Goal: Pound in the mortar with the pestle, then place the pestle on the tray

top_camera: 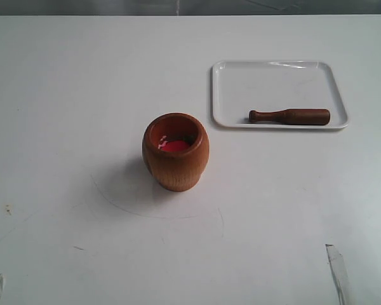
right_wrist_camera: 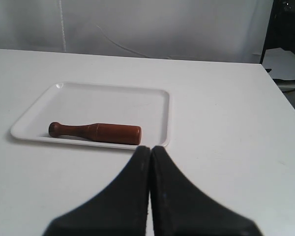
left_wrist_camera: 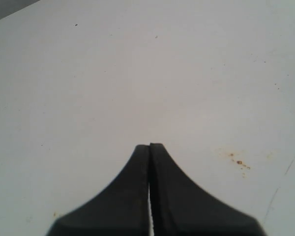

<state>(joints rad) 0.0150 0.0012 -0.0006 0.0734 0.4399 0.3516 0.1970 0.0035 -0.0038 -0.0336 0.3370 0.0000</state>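
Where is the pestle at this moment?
In the exterior view the pestle lies flat in the tray on the right, along its camera-side rim, knob end toward the mortar standing apart to the left.

The rounded reddish-brown wooden mortar point(top_camera: 176, 152) stands upright near the middle of the white table point(top_camera: 63, 95), slightly toward the left edge; the flat white rectangular plastic tray point(top_camera: 241, 82) lies behind it and to the right, toward the far right corner, well apart from the mortar; the slim dark brown wooden pestle point(top_camera: 289, 116) lies flat in the tray along its near rim, parallel to the table's far edge, knob end leftward, thicker end toward the right edge.
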